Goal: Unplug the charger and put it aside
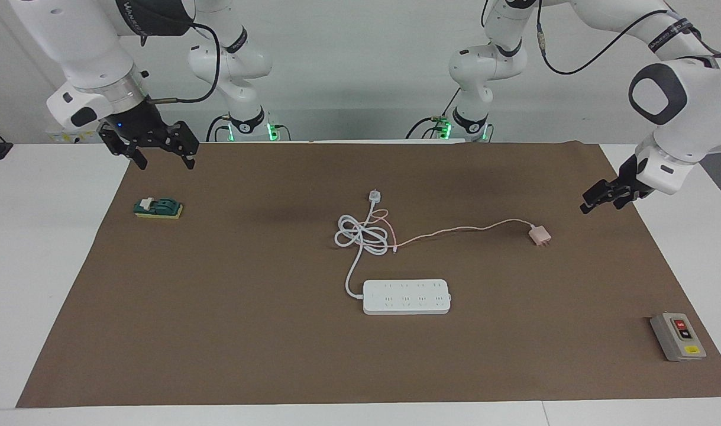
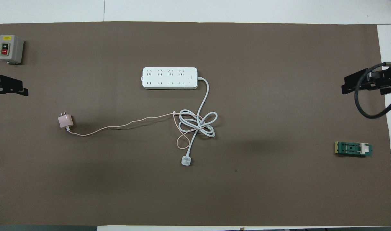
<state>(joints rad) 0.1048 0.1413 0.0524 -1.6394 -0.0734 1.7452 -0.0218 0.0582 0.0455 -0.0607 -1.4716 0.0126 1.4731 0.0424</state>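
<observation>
The pale-pink charger [image 1: 540, 236] [image 2: 65, 121] lies flat on the brown mat, unplugged, toward the left arm's end of the table. Its thin pink cable [image 1: 466, 229] [image 2: 124, 123] runs back to the tangle of cords mid-table. The white power strip [image 1: 406, 296] [image 2: 169, 78] has nothing plugged into its sockets. My left gripper [image 1: 600, 202] [image 2: 10, 91] hangs open and empty over the mat's edge, apart from the charger. My right gripper [image 1: 165, 161] [image 2: 363, 84] is open and empty, raised over the mat's edge at the right arm's end.
The strip's thick white cord [image 1: 360, 236] [image 2: 198, 123] lies coiled mid-table with its white plug [image 1: 373, 195] [image 2: 186, 160] nearer the robots. A grey switch box [image 1: 678, 336] [image 2: 10, 48] sits at a mat corner. A green block [image 1: 158, 208] [image 2: 353, 149] lies below the right gripper.
</observation>
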